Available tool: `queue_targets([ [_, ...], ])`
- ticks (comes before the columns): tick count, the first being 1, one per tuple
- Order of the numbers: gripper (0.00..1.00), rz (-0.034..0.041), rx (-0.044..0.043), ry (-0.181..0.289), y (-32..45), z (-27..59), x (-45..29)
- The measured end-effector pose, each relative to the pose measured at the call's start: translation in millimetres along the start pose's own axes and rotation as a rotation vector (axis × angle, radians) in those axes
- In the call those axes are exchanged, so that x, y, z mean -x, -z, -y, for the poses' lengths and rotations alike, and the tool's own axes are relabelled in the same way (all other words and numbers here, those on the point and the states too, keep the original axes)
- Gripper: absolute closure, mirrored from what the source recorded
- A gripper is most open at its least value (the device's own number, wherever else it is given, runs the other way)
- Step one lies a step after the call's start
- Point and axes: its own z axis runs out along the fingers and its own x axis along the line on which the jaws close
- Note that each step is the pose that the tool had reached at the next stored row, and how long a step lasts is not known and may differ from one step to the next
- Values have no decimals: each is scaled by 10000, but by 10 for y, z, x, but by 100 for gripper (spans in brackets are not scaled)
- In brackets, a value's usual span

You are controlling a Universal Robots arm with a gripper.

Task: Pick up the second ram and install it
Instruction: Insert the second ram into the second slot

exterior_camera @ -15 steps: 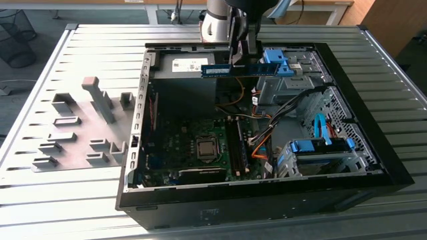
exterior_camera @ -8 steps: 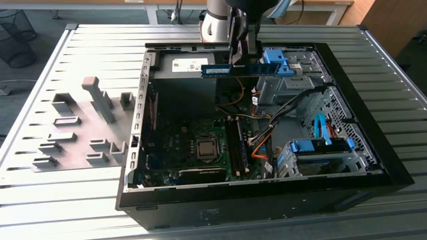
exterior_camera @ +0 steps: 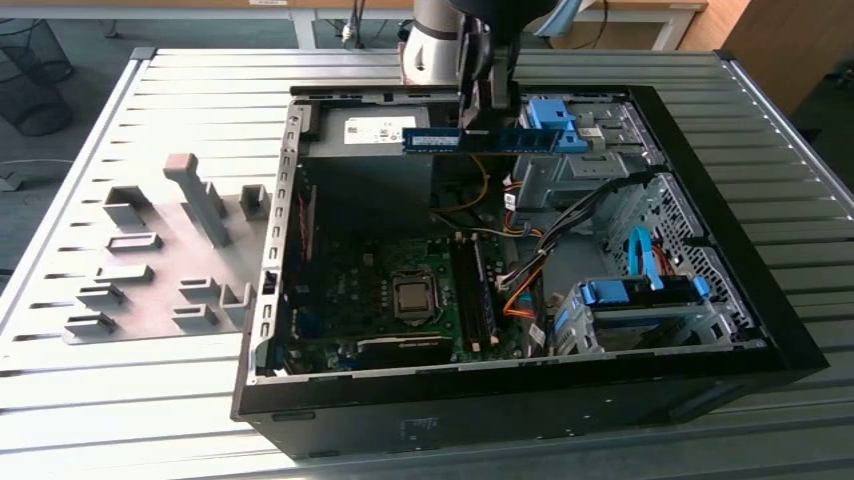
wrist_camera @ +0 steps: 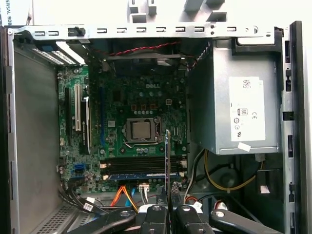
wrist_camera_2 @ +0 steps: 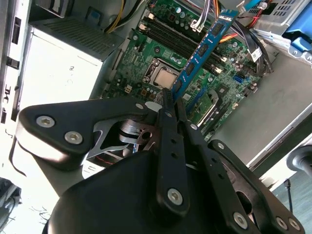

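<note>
Hand (wrist_camera_2: 171, 100) clamped on second ram (wrist_camera_2: 202, 48), roughly mid-length along its top edge; motherboard (wrist_camera: 141, 97) below the hand. Light, stiff, fragile: hold by board edges, not chips.

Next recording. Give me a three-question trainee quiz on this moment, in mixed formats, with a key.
1. True or false: the tool is shut on the second ram.
2. Multiple choice: in the exterior view, where is the second ram? A) seated in a motherboard slot; B) held in the air over the open computer case; C) lying on the grey holder blocks.
3. Fill in: the silver box with the white label inside the case is the ____.

Key: 1 true; 2 B; 3 power supply.
</note>
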Motion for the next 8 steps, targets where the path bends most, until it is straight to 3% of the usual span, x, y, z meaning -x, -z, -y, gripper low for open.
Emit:
queue_targets([
  [8,86,3,-12,-326,0,-1,0],
])
